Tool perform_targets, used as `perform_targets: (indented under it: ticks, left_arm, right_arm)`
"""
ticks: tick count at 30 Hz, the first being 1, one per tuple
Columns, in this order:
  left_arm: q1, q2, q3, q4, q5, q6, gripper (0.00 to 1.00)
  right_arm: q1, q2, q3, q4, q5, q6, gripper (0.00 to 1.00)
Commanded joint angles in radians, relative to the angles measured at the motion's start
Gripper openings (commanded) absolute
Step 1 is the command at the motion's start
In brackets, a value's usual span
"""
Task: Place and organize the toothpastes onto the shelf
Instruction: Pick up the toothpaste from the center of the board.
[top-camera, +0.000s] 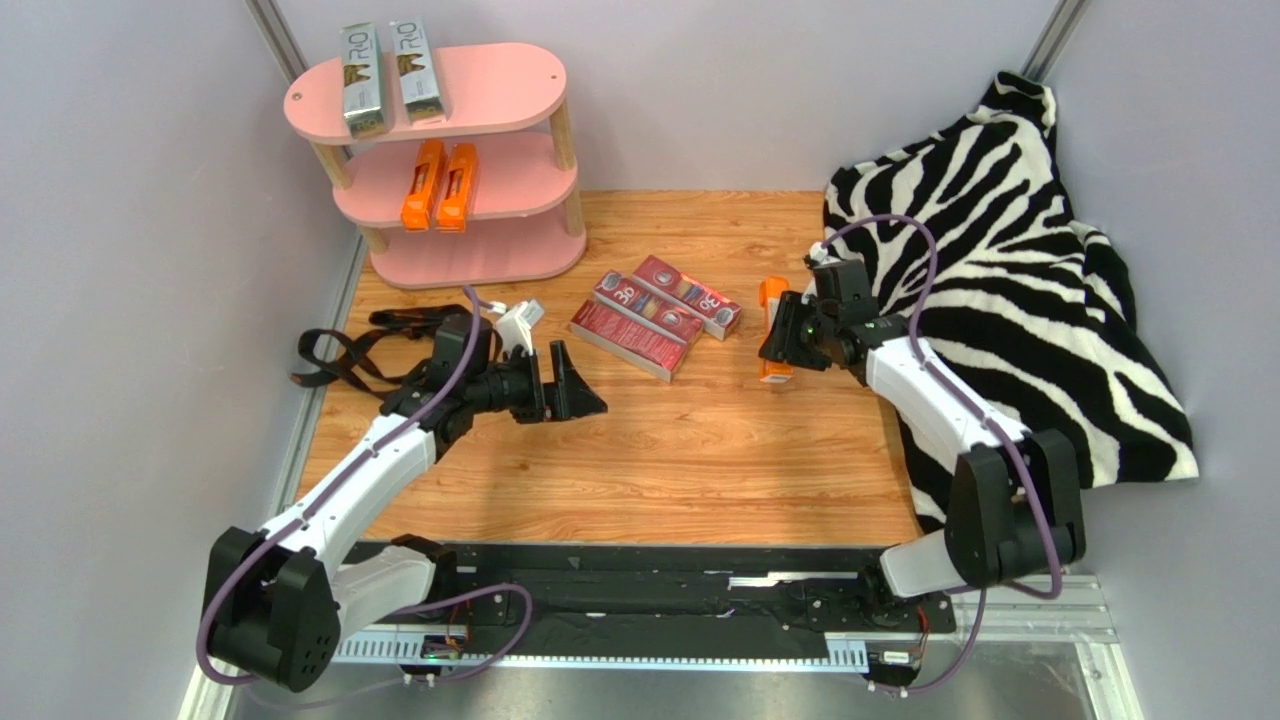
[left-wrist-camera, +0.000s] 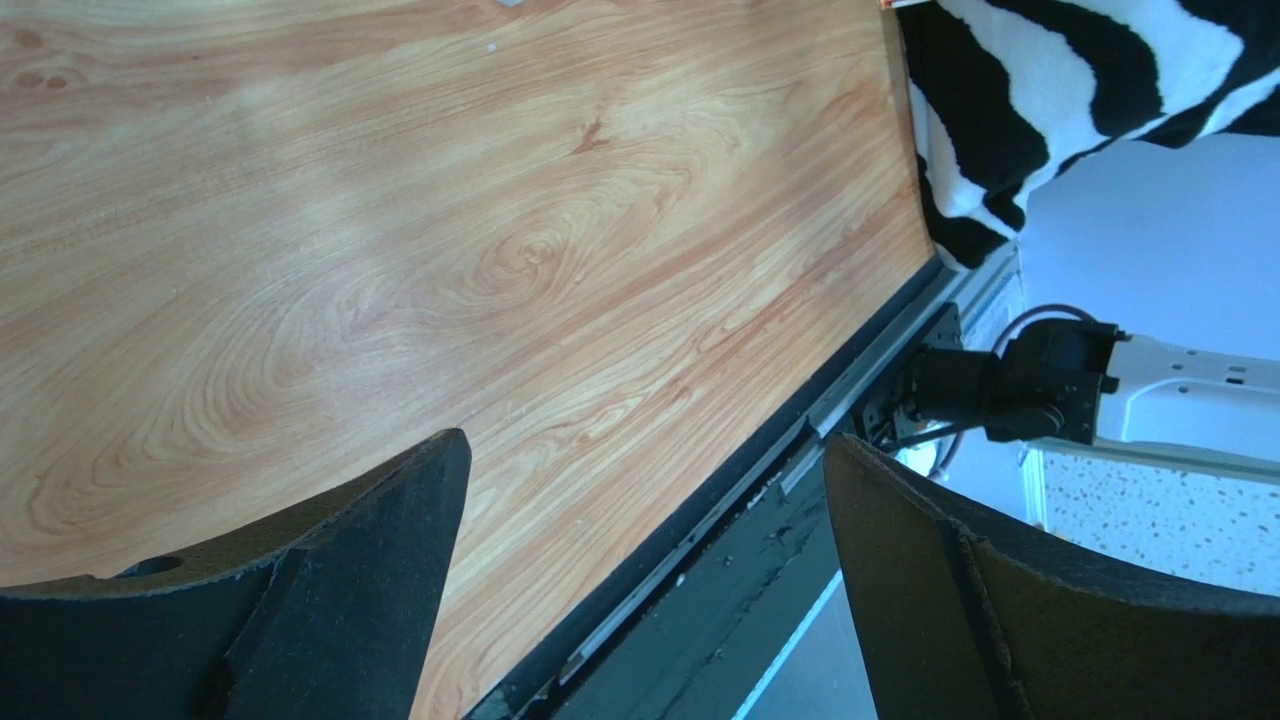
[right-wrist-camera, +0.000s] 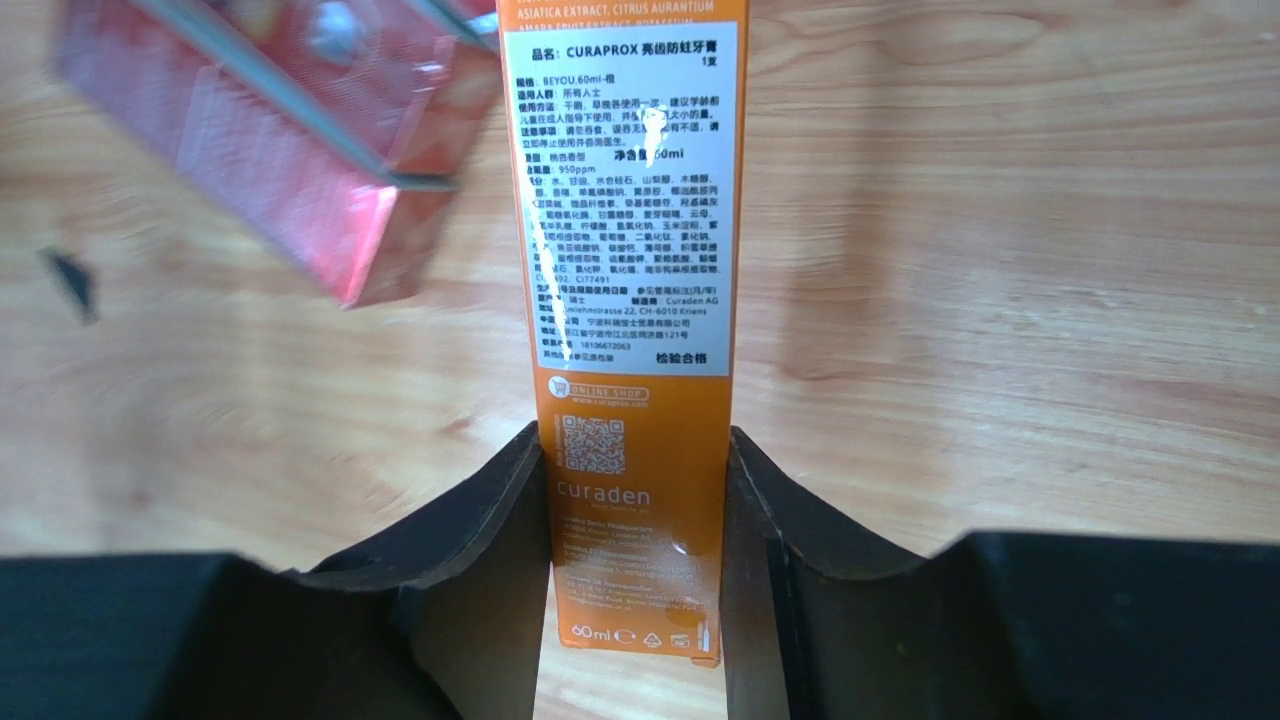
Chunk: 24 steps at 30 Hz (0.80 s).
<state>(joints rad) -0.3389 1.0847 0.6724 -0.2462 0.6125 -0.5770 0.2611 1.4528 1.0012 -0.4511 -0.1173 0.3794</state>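
The pink shelf (top-camera: 511, 83) stands at the far left. Two silver-grey toothpastes (top-camera: 388, 72) lie on its top board and two orange ones (top-camera: 440, 185) on the middle board. Three dark red cartons (top-camera: 657, 315) lie together mid-table, and one of them (right-wrist-camera: 286, 135) shows in the right wrist view. My right gripper (top-camera: 781, 338) (right-wrist-camera: 634, 450) is shut on the near end of a third orange carton (top-camera: 772, 300) (right-wrist-camera: 634, 225), one finger on each long side. My left gripper (top-camera: 579, 383) (left-wrist-camera: 646, 495) hangs open over bare wood, left of the red cartons, holding nothing.
A black strap (top-camera: 361, 353) lies on the table beside the left arm, in front of the shelf. A zebra-print cloth (top-camera: 1022, 255) (left-wrist-camera: 1052, 90) covers the right side. The dark rail of the table's near edge (top-camera: 661, 578) runs between the arm bases.
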Motion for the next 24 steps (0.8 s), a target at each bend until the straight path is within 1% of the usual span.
perform_targets:
  ticks: [1,2,4,5,7,8,11,16,19,21,23,24]
  left_arm:
    - [-0.005,-0.068,0.050,0.008,0.041,0.025,0.96]
    - [-0.005,-0.077,0.050,0.016,0.046,0.025,0.96]
    - [-0.005,-0.101,0.046,0.028,0.062,0.023,0.96]
    - [-0.005,-0.112,0.043,0.044,0.069,0.017,0.96]
    - [-0.005,-0.134,0.036,0.064,0.096,0.011,0.97]
    - [-0.005,-0.141,0.030,0.094,0.121,0.005,0.97]
    - [-0.006,-0.151,0.026,0.145,0.150,-0.014,0.97]
    - [-0.040,-0.141,0.049,0.180,0.175,-0.011,0.97]
    - [-0.072,-0.115,0.058,0.200,0.144,-0.012,0.97]
    - [-0.094,-0.085,0.059,0.229,0.144,-0.024,0.97]
    - [-0.109,-0.069,0.049,0.312,0.154,-0.066,0.97]
    - [-0.121,-0.056,0.041,0.393,0.156,-0.093,0.97]
  right_arm:
    - [0.001,-0.132,-0.019,0.003,-0.215,-0.014,0.33]
    - [0.000,-0.147,-0.024,0.002,-0.293,-0.014,0.33]
    - [0.000,-0.186,-0.038,0.009,-0.379,-0.011,0.33]
    - [0.000,-0.193,-0.044,0.018,-0.483,-0.002,0.33]
    - [0.001,-0.210,-0.067,0.054,-0.592,0.013,0.33]
    - [0.003,-0.216,-0.078,0.090,-0.684,0.041,0.33]
    - [0.026,-0.241,-0.114,0.138,-0.792,0.064,0.33]
    - [0.090,-0.302,-0.141,0.170,-0.870,0.084,0.33]
    - [0.124,-0.350,-0.173,0.253,-0.941,0.142,0.34]
    - [0.148,-0.368,-0.187,0.296,-0.956,0.170,0.34]
    - [0.180,-0.387,-0.191,0.314,-0.960,0.187,0.35]
    - [0.187,-0.391,-0.196,0.325,-0.967,0.197,0.35]
